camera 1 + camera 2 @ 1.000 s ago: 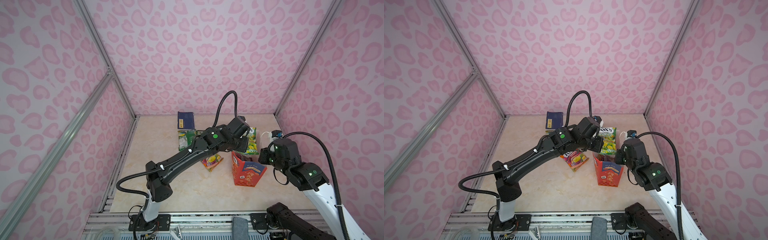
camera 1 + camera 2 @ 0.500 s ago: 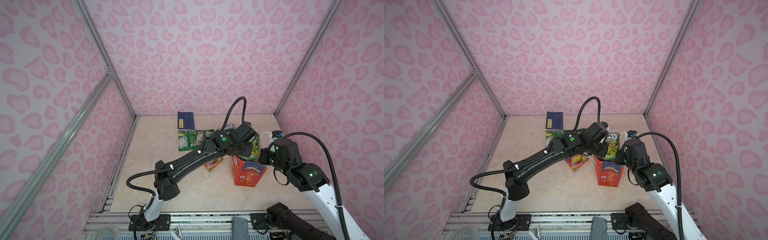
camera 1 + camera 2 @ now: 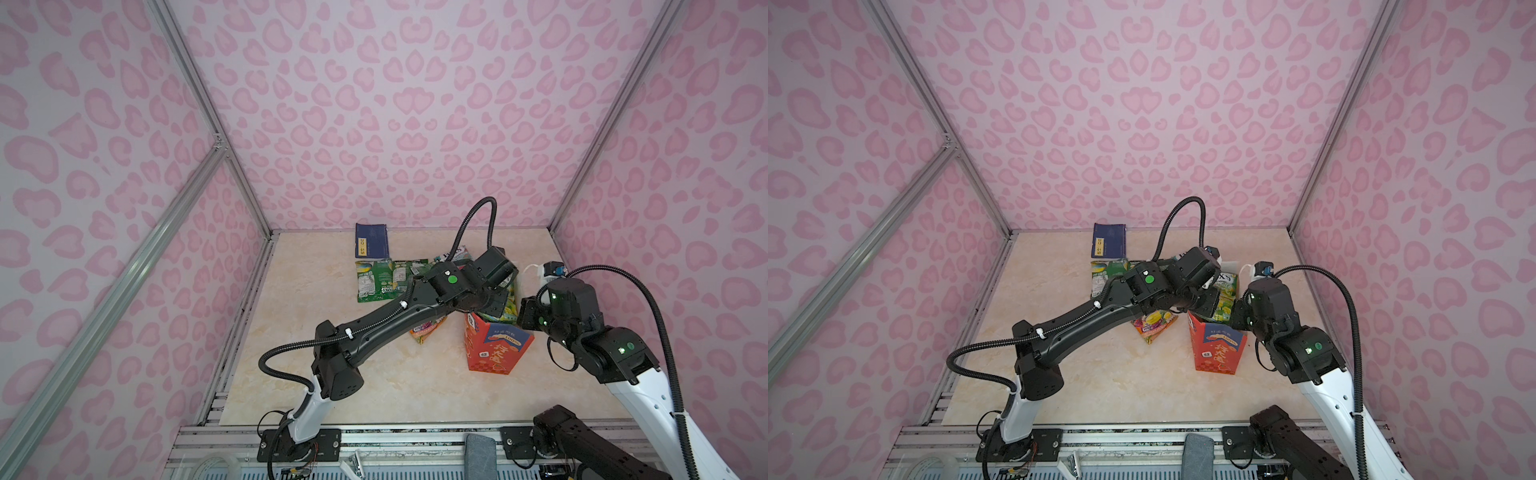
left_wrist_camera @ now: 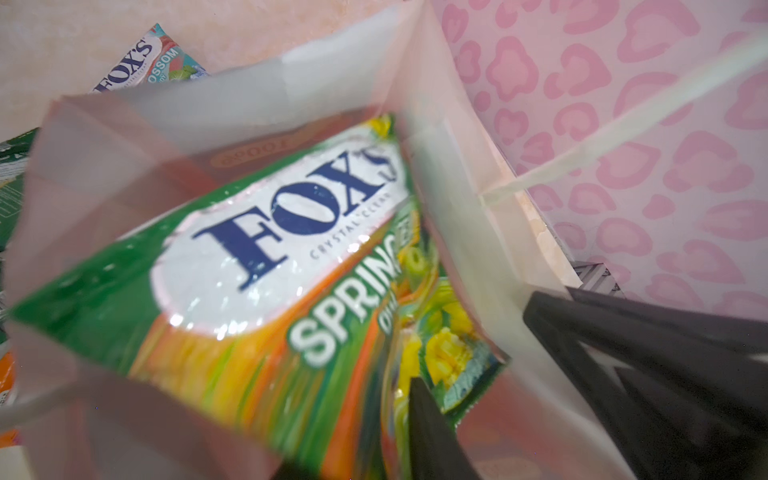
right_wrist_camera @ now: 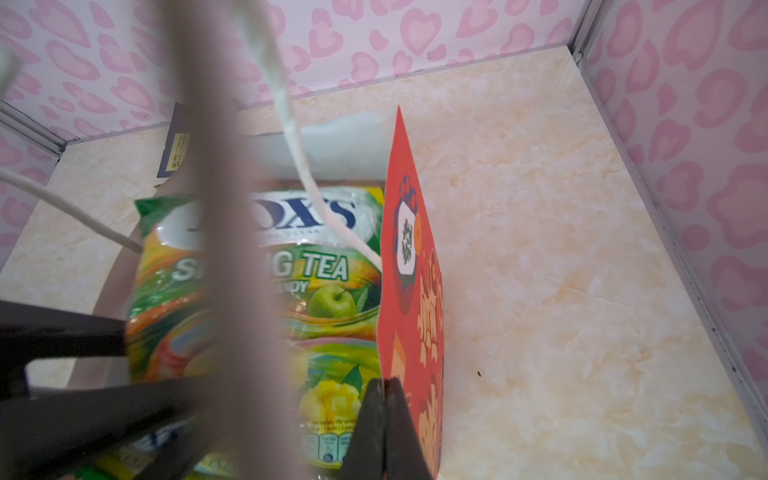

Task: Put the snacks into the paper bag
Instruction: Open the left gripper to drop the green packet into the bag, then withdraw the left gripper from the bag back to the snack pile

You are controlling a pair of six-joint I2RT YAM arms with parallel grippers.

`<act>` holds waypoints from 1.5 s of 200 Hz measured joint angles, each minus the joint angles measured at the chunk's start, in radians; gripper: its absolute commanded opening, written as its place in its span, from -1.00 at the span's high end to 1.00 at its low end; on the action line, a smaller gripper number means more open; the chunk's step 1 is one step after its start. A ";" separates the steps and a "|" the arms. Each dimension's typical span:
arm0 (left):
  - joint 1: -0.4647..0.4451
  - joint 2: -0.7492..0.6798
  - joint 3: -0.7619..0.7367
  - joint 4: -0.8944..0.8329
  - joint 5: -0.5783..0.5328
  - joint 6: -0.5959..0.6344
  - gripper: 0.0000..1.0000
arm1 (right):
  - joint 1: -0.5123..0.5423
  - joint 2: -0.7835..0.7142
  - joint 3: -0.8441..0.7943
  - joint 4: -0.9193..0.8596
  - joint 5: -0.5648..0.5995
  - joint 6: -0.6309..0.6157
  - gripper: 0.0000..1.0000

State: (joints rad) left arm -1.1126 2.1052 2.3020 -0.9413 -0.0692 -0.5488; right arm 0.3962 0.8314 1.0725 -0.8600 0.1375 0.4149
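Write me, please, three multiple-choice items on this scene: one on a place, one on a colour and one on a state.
1. Where does the flat dark-blue booklet with the yellow label lie?
A. On the marble-look table, by the pink-patterned back wall
B. At the near edge
C. Against the right-hand wall

2. What colour is the inside of the tall red-orange paper bag?
A. Blue
B. White
C. Black

3. What state is the right end effector in?
A. Wide open in the air
B. Holding a spoon
C. Shut on the bag's wall

Key: 1 A, both top views show it at the far edge. 2 B, the left wrist view looks in at white walls. 3 C, the right wrist view shows it pinched on the red wall.
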 measured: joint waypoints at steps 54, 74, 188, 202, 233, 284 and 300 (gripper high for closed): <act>-0.004 -0.008 0.028 0.002 0.014 0.001 0.01 | -0.009 -0.005 -0.004 0.001 -0.002 0.000 1.00; -0.007 -0.042 0.035 0.002 0.024 0.004 -0.08 | -0.011 -0.006 -0.005 0.001 -0.007 0.000 1.00; 0.001 -0.347 -0.024 0.027 0.047 0.136 -0.79 | -0.035 -0.018 -0.009 -0.002 -0.016 0.000 0.80; 0.006 -0.407 -0.082 0.035 0.045 0.151 -0.83 | -0.039 -0.018 -0.009 -0.002 -0.030 0.000 0.66; 0.027 -0.560 -0.256 0.076 0.031 0.160 -0.92 | -0.048 -0.021 -0.006 -0.003 -0.037 -0.006 0.36; 0.147 -0.886 -0.632 0.167 -0.010 0.131 -0.92 | -0.064 -0.024 0.001 -0.002 -0.060 -0.016 -0.22; 0.205 -0.982 -0.744 0.193 -0.014 0.109 -0.92 | -0.068 -0.024 0.001 -0.002 -0.064 -0.016 -0.35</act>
State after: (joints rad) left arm -0.9077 1.1236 1.5578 -0.7483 -0.0837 -0.4397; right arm 0.3286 0.8078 1.0733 -0.8623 0.0738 0.3992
